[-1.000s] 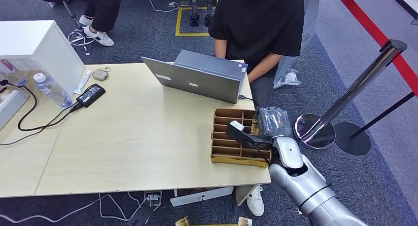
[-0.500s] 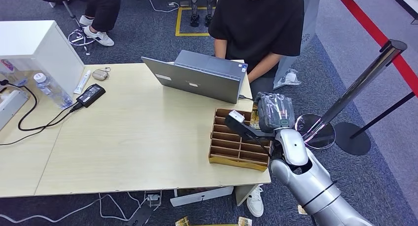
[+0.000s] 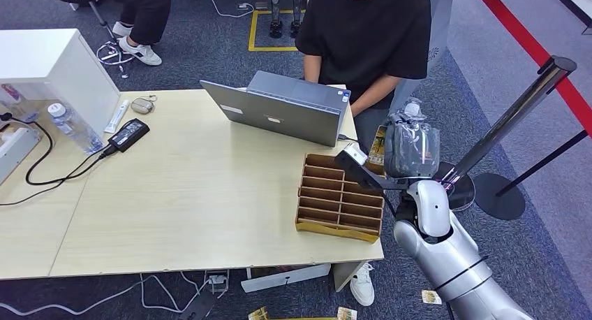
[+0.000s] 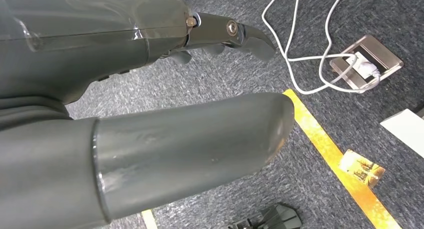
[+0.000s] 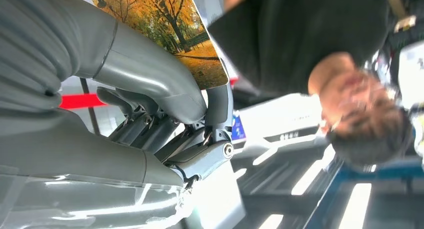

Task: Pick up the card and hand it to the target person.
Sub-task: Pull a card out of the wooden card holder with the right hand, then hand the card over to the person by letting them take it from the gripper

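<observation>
My right hand (image 3: 410,149) is raised beside the table's right edge, just in front of the seated person in black (image 3: 366,33). It pinches a card (image 3: 378,149) printed with autumn trees; in the right wrist view the card (image 5: 172,26) sits between the thumb and fingers (image 5: 150,84), facing the person (image 5: 320,54). My left hand (image 4: 150,114) hangs over grey carpet, fingers apart and holding nothing.
A brown cardboard slotted tray (image 3: 340,198) lies at the table's right front corner. An open grey laptop (image 3: 279,110) stands before the person. A stanchion post (image 3: 513,117) and its base (image 3: 499,194) stand to the right. A power brick (image 3: 128,134), bottle (image 3: 70,128) and white box (image 3: 49,65) are on the left.
My right hand has lifted from the cardboard tray and moved straight up, carrying the card.
</observation>
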Controlling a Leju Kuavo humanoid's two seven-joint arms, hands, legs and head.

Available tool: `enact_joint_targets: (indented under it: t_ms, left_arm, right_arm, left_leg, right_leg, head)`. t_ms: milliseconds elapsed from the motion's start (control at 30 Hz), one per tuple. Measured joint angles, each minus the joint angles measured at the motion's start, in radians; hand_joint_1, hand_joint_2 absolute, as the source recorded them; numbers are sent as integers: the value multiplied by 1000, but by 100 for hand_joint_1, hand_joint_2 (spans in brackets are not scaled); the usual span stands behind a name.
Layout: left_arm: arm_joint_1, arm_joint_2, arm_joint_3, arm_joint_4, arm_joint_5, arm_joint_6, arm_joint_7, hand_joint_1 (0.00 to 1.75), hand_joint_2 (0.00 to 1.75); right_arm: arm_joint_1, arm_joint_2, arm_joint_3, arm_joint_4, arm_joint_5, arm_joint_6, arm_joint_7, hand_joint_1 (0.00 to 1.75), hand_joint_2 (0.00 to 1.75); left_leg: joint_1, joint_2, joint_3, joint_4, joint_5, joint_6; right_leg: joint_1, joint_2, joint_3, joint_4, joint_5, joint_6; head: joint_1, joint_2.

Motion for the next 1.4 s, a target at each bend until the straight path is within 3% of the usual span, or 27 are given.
enact_joint_targets:
  t_ms: [167, 367, 933, 1400]
  left_arm:
    - [-2, 0, 0, 0, -14, -1, 5, 0, 0]
    - [-9, -2, 0, 0, -24, -7, 12, 0, 0]
    - [-19, -10, 0, 0, -32, -10, 15, 0, 0]
    - [-20, -13, 0, 0, -38, -11, 16, 0, 0]
  right_arm:
    - [-23, -8, -52, 12, 15, -115, -28, 175, 175]
    - [-63, -14, -100, 64, 70, -182, -47, 175, 175]
    - [-76, -4, -114, 280, 168, -160, -52, 175, 175]
    - [-73, 21, -94, 384, 149, -158, -48, 175, 175]
  left_leg:
    - [0, 0, 0, 0, 0, 0]
    - [0, 0, 0, 0, 0, 0]
    - [0, 0, 0, 0, 0, 0]
    - [0, 0, 0, 0, 0, 0]
  right_leg:
    - [0, 0, 0, 0, 0, 0]
    - [0, 0, 0, 0, 0, 0]
    - [0, 0, 0, 0, 0, 0]
    - [0, 0, 0, 0, 0, 0]
  head:
    - [0, 0]
    - [0, 0]
    - [0, 0]
    - [0, 0]
